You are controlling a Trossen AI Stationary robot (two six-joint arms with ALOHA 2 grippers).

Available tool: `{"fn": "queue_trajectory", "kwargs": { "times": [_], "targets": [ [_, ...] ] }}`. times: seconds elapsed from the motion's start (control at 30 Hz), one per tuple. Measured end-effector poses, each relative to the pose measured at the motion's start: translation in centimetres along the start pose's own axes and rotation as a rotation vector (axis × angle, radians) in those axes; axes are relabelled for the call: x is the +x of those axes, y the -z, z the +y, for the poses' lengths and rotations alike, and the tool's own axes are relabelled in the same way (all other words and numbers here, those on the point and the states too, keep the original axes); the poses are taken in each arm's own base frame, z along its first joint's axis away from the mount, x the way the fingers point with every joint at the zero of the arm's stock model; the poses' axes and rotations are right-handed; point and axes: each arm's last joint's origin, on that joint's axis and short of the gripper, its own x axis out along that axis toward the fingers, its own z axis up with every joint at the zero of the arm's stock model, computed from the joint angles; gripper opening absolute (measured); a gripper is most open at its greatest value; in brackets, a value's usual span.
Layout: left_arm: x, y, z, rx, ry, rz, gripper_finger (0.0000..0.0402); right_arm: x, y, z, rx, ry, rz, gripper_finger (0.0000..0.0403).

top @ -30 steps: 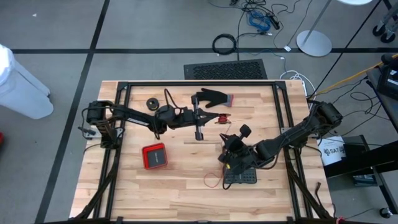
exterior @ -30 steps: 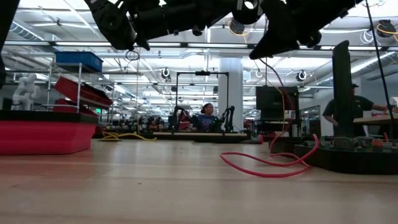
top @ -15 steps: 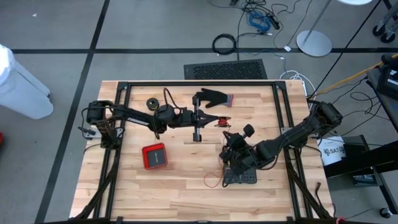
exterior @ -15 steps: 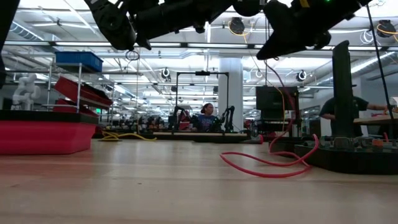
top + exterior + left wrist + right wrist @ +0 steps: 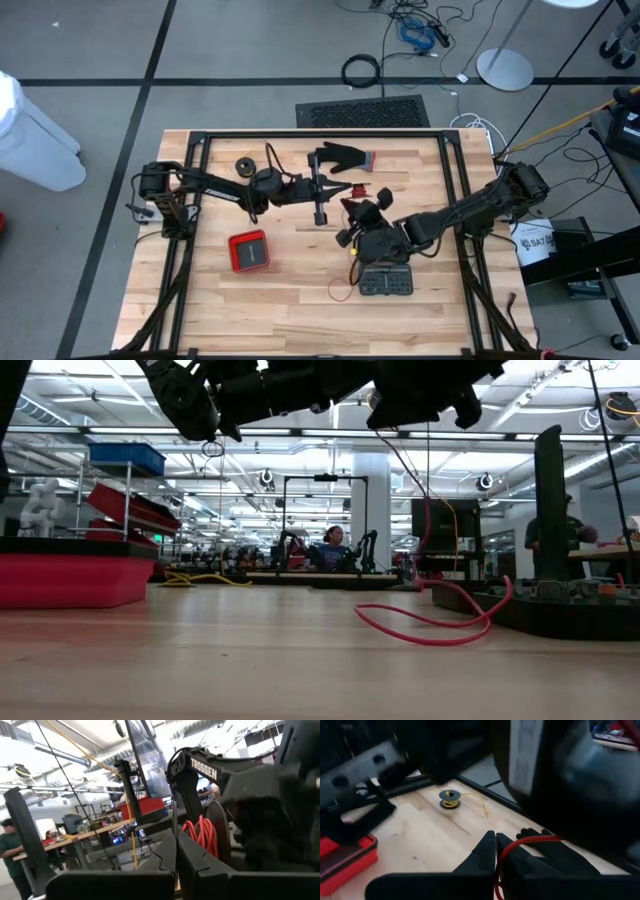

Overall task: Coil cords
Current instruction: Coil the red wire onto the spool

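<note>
A red cord runs from a small coil [image 5: 357, 192] held in the air over the table's middle down to a slack loop [image 5: 345, 290] lying on the wood, also in the low view [image 5: 430, 628]. My left gripper [image 5: 343, 192] reaches in from the left, shut, with the coil [image 5: 202, 832] at its fingertips. My right gripper [image 5: 350, 222] is just on the near side of it, shut on the cord's free run. A second cord, yellow on a small black spool [image 5: 243, 165], lies at the far left. My left gripper is shut at the red coil [image 5: 196, 834], level, from the table's left. Its own fingers hide the place of contact, so which strand it has cannot be told. The coil stays lifted clear of the table. My right gripper pinches a single strand of the red cord [image 5: 506, 851] between its two fingers. The fingers slant toward the table's far left. The cord arcs away from the tips [image 5: 535, 840] and hangs slack [image 5: 424, 520] down to the loop on the table.
A black glove with a red cuff [image 5: 345, 157] lies at the far middle. A red box [image 5: 249, 250] sits near left, and a black tray [image 5: 386, 283] near the middle. A black frame [image 5: 300, 134] borders the table. People stand in the room beyond.
My right gripper has moved up and toward the table's left and far side, closer to my left gripper, rolling its wrist. The hanging red strand has swung left with it; the loop on the table has stayed where it was.
</note>
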Motion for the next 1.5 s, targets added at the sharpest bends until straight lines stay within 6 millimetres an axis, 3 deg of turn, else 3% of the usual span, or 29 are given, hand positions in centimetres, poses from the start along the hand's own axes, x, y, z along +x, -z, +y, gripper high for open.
{"fn": "queue_trajectory", "kwargs": {
  "times": [0.33, 0.73, 1.2, 1.5],
  "targets": [
    [0.2, 0.7, -0.5, 0.037, 0.003, 0.005, 0.0000, -0.1, -2.6, 0.7, 0.004, -0.017, -0.030, 0.0000],
    [0.2, 1.7, -1.0, 0.102, 0.027, 0.035, 0.0000, -2.4, -5.2, 1.9, -0.035, -0.060, -0.029, 0.0000],
    [0.1, 2.7, -1.6, 0.097, 0.088, 0.117, 0.0000, -6.7, -7.2, 0.4, -0.056, -0.057, 0.194, 0.0000],
    [0.0, 3.0, -2.0, 0.090, 0.104, 0.150, 0.0000, -7.9, -6.5, -1.0, -0.123, -0.087, 0.420, 0.0000]
  ]
}}
